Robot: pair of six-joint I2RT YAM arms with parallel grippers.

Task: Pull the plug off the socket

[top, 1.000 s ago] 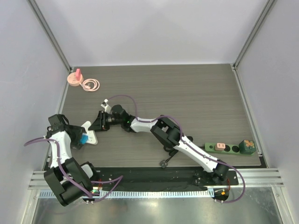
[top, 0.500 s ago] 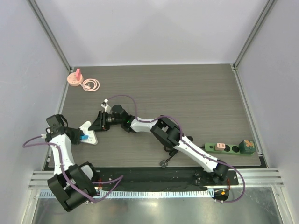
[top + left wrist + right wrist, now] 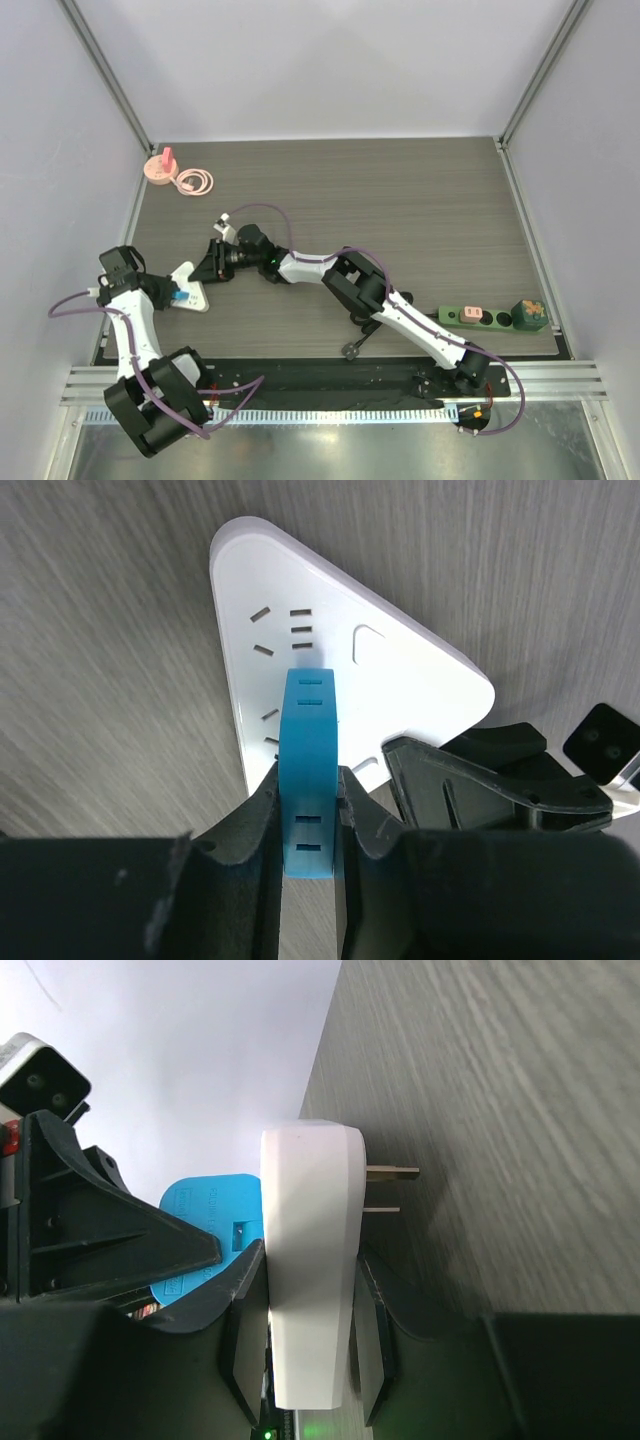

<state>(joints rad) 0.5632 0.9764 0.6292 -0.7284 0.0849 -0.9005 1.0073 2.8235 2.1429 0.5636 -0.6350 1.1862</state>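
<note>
A blue plug (image 3: 308,750) stands in a white triangular socket block (image 3: 345,665) lying at the table's left side (image 3: 192,288). My left gripper (image 3: 308,825) is shut on the blue plug, a finger pressed on each flat side. My right gripper (image 3: 308,1360) is shut on the edges of the white socket block (image 3: 310,1290), whose two metal prongs (image 3: 390,1173) stick out over the table. The blue plug (image 3: 205,1222) shows behind the block, beside the left gripper's black finger (image 3: 100,1230). From above, the two grippers meet at the block, left (image 3: 172,294) and right (image 3: 205,274).
A dark green power strip (image 3: 490,318) with a pink piece plugged in lies near the front right edge. A pink holder (image 3: 160,167) and a coiled pink cable (image 3: 195,181) sit at the back left. A small black plug (image 3: 351,350) lies near the front edge.
The left gripper has closed onto the blue plug, and the left arm has shifted slightly upwards. The right arm has held still with the white block.
</note>
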